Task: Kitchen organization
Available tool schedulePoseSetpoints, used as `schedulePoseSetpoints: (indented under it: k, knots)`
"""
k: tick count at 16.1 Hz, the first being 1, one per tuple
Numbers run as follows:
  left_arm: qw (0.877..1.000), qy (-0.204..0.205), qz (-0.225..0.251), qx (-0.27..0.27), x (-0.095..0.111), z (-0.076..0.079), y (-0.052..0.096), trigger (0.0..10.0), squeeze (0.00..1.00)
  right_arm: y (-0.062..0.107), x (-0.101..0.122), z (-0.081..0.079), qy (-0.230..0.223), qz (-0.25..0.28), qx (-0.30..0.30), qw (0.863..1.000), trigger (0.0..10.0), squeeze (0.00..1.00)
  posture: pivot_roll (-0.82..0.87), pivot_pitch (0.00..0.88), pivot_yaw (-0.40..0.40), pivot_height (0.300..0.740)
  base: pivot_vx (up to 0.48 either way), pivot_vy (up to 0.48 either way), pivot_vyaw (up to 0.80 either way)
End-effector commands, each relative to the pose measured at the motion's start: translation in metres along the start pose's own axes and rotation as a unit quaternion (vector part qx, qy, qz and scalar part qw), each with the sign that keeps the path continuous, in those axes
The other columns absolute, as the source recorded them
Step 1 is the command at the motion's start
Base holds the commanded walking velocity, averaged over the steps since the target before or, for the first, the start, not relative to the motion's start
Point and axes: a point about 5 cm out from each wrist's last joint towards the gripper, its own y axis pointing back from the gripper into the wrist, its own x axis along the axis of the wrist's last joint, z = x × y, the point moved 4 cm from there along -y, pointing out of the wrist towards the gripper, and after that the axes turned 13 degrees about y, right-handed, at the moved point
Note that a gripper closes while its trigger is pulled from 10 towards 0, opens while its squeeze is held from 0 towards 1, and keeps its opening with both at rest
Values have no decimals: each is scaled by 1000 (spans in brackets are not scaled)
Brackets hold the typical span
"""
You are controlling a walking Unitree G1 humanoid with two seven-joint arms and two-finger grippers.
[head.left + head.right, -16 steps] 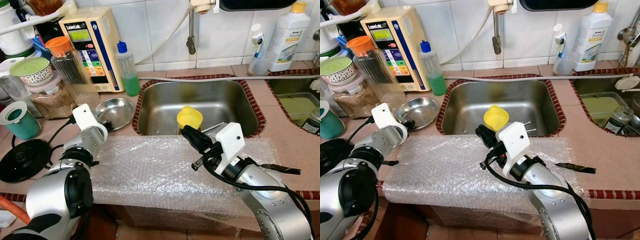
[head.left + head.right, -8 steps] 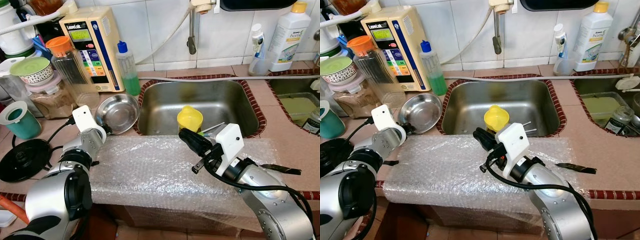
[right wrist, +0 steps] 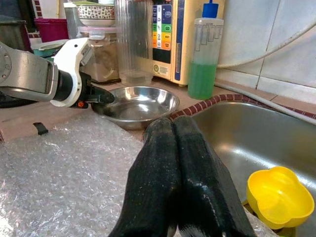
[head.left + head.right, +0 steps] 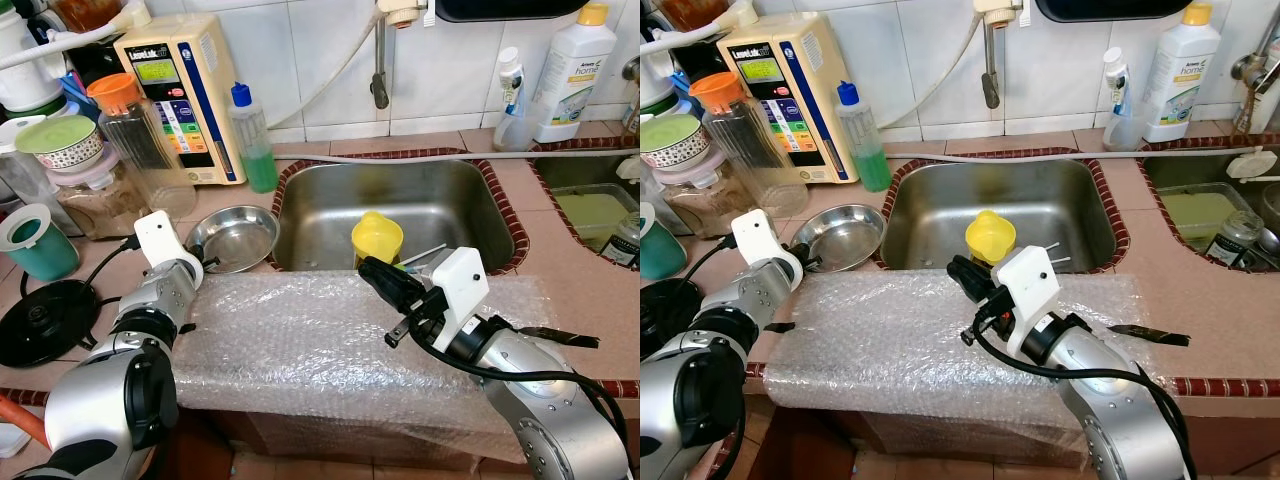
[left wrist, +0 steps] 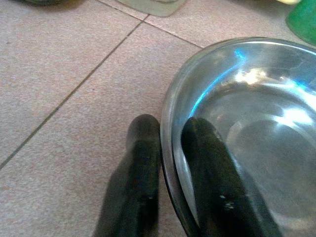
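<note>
A crinkled sheet of clear bubble wrap (image 4: 340, 345) drapes over the counter's front edge across the lower middle of the frame. Above it, right of centre, the right gripper (image 4: 378, 278) hovers with its two long black fingers pressed together, holding nothing, its tips near the sink's front rim. At lower left, the left gripper (image 5: 168, 153) pinches the rim of a shallow round steel bowl (image 4: 234, 236): one finger lies inside the shiny curved wall, the other outside on the speckled pink tile. The bowl sits flat on the tiled counter (image 4: 590, 290) just left of the sink, centre-left of the frame. In the middle, the rectangular stainless sink (image 4: 330, 205) holds a glossy yellow plastic cup (image 4: 377, 236). Behind the bowl, toward the upper left, stand a clear bottle of green liquid (image 4: 253, 140) with a blue cap and a beige boxy appliance (image 4: 190, 95). A white bottle (image 4: 566, 70) stands at upper right.
</note>
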Motion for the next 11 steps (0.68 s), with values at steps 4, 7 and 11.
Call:
schedulePoseSetpoints:
  k: [4,7,11]
  knots:
    - [998,-27,53,-6,15,-5,1,0,0,-1,5,0,6,7,8,1000,10000,0,-115,0,154,740,0,0,0]
    - [996,-36,74,-17,14,-3,3,0,0,-2,4,1,7,5,8,1000,10000,0,-109,0,148,740,0,0,0]
    - [982,-2,141,-124,28,33,13,0,0,-6,3,13,13,6,-21,1000,10000,0,-97,0,136,740,0,0,0]
